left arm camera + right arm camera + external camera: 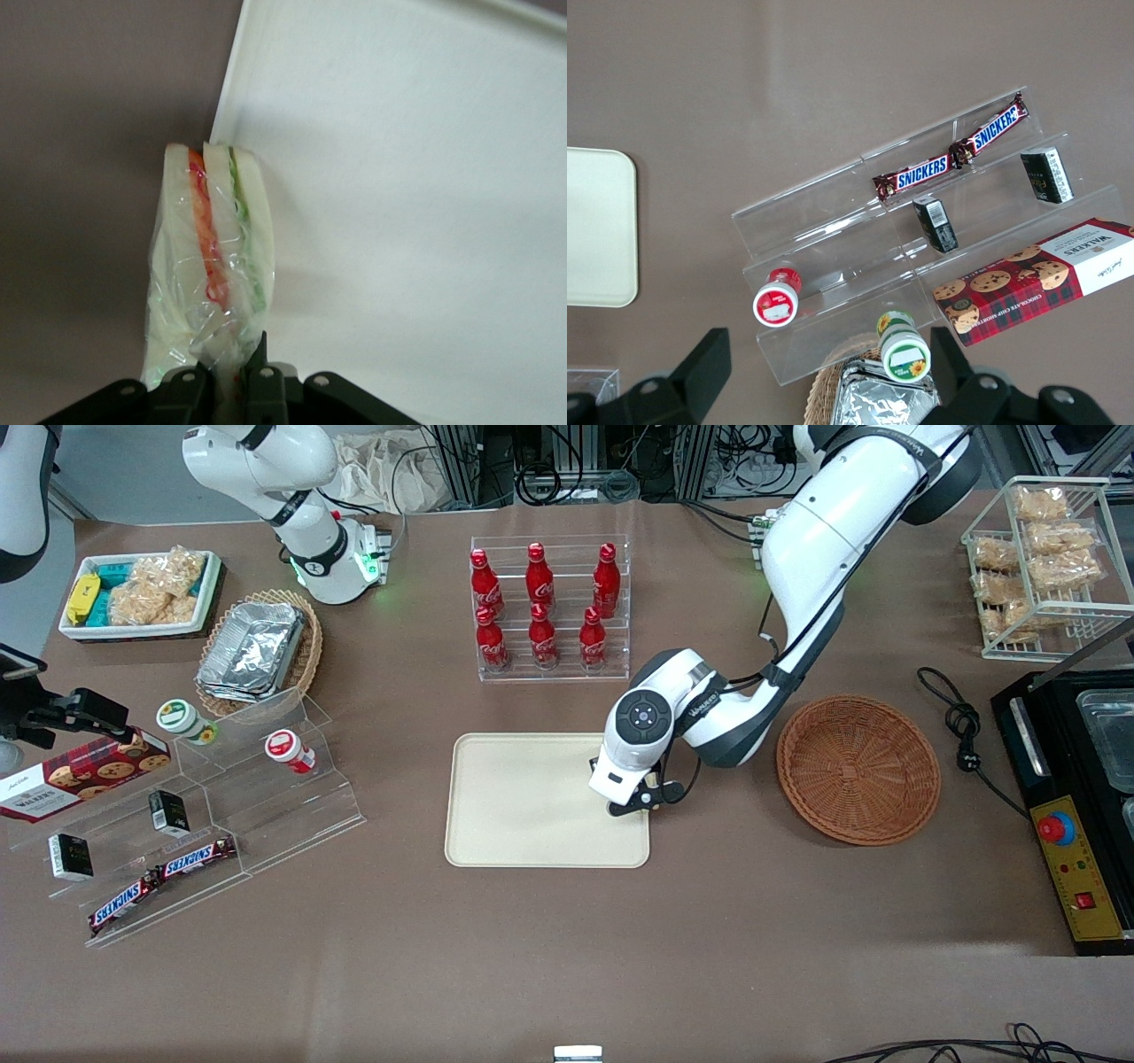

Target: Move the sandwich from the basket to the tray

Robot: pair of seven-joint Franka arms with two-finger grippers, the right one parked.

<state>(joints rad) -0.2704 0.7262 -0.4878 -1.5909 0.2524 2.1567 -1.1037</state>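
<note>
Gripper (pixel 640 804) is seen just right of frame centre in the front view, over the tray's (pixel 532 806) edge nearest the basket (pixel 858 769). Fingers (pixel 259 382) are closed narrow on the sandwich (pixel 213 266), clamped at its wrapped end. Sandwich is hung over the tray rim (pixel 232 88), roughly half over tray, half over the brown table (pixel 567 957); contact with the tray can't be confirmed from the wrist view. Basket sits right of centre, nothing seen inside. Bottle rack (pixel 547 607) is at upper centre.
</note>
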